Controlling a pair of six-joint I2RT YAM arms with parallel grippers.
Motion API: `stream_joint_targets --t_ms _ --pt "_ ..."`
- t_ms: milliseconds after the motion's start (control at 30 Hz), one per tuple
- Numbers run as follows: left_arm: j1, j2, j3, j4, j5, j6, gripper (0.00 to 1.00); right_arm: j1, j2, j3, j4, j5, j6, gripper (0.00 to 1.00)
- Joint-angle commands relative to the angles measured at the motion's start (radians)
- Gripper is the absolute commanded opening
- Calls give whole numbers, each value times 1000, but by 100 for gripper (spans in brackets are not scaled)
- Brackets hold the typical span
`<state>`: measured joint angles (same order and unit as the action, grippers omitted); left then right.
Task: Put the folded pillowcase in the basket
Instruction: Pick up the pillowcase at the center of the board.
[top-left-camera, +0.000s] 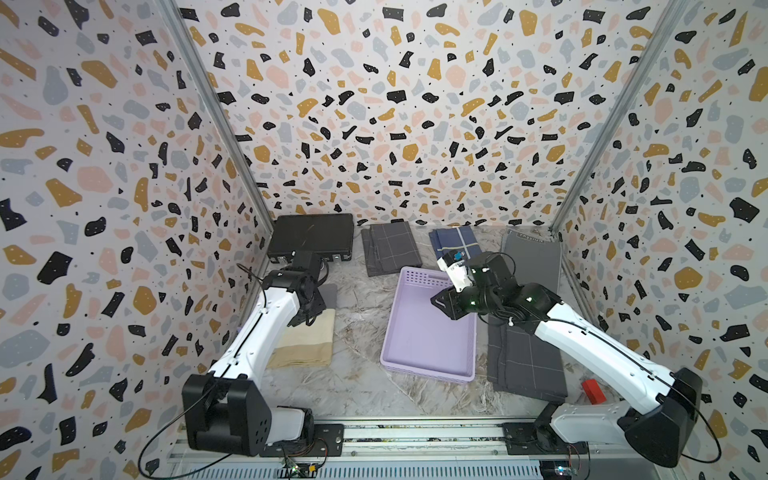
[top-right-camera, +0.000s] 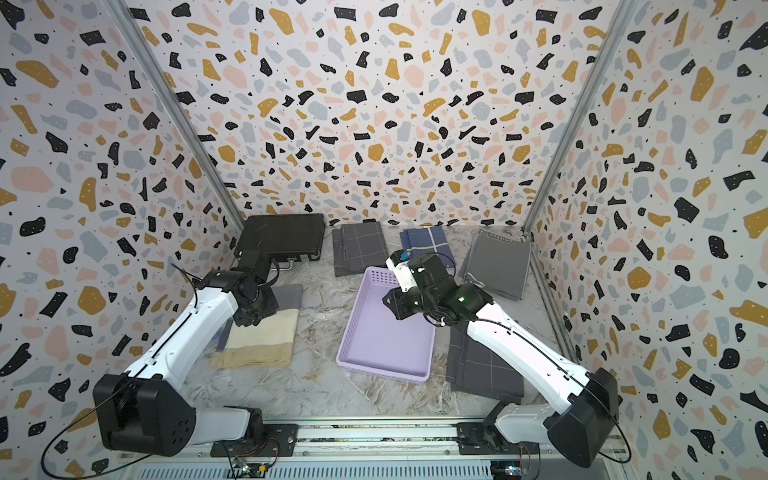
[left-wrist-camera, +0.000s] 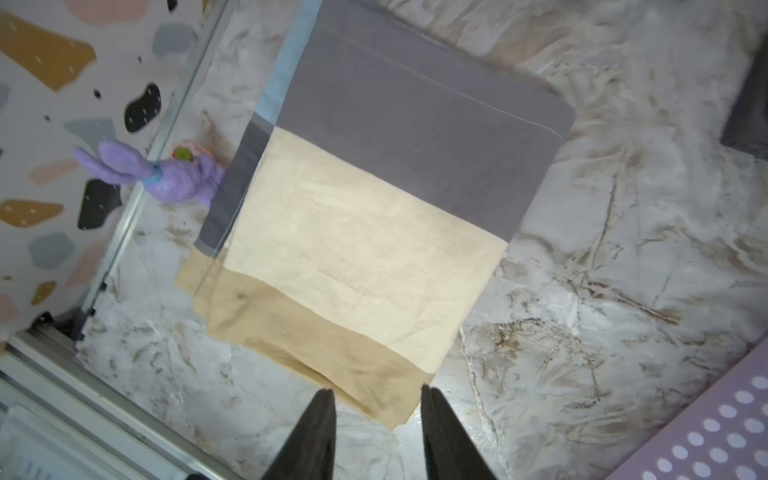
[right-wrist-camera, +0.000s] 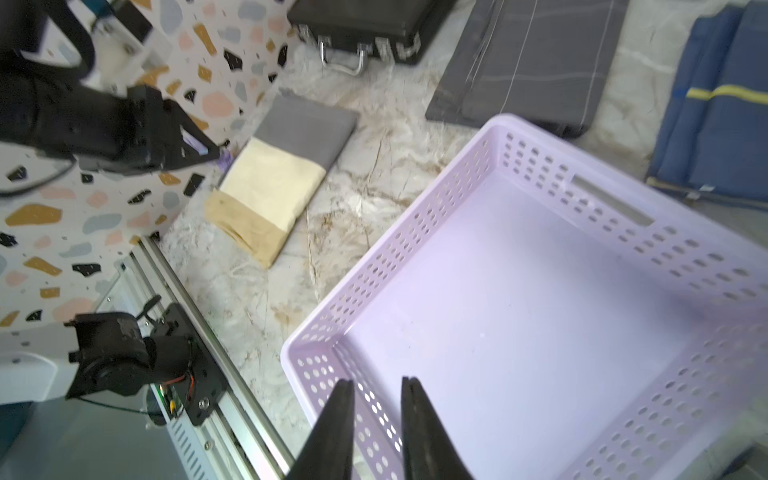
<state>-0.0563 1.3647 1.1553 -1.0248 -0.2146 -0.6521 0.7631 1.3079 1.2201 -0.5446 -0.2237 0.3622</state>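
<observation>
1. Lavender plastic basket (top-left-camera: 424, 332) sits mid-table (top-left-camera: 361, 386) in both top views. The folded pillowcase (top-left-camera: 305, 349), banded tan, cream and grey, lies flat and well apart from it, under the left arm (top-left-camera: 257, 328). The right hand (top-left-camera: 441, 305) hangs over the basket's side. A black briefcase (top-left-camera: 311, 237) and other folded cloths line the back wall.
2. Seen from the left wrist, the left hand (left-wrist-camera: 376, 392) hovers above the pillowcase's tan corner. Its fingers are apart, with nothing between them. A purple toy rabbit (left-wrist-camera: 166, 174) lies just beside the pillowcase's edge, near the wall.
3. Seen from the right wrist, the right hand's fingers stand narrowly apart above the basket's perforated wall, gripping nothing. The pillowcase lies on the table outside the basket, below the left hand.
</observation>
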Motion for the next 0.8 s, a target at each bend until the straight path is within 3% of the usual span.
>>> stream_joint_targets --t_ms 0,100,300,567,767 --pt "105 63 0 -45 195 45 43 60 32 34 -117 55 -16 25" --pt "160 149 15 -44 257 115 43 128 70 52 -104 83 -14 28" --pt "161 245 -50 -8 291 126 47 217 159 105 -64 94 -3 30" --pt "149 306 -173 85 512 78 51 230 164 131 -43 113 14 34" --pt "92 343 -198 131 598 38 52 230 133 119 -52 128 14 36"
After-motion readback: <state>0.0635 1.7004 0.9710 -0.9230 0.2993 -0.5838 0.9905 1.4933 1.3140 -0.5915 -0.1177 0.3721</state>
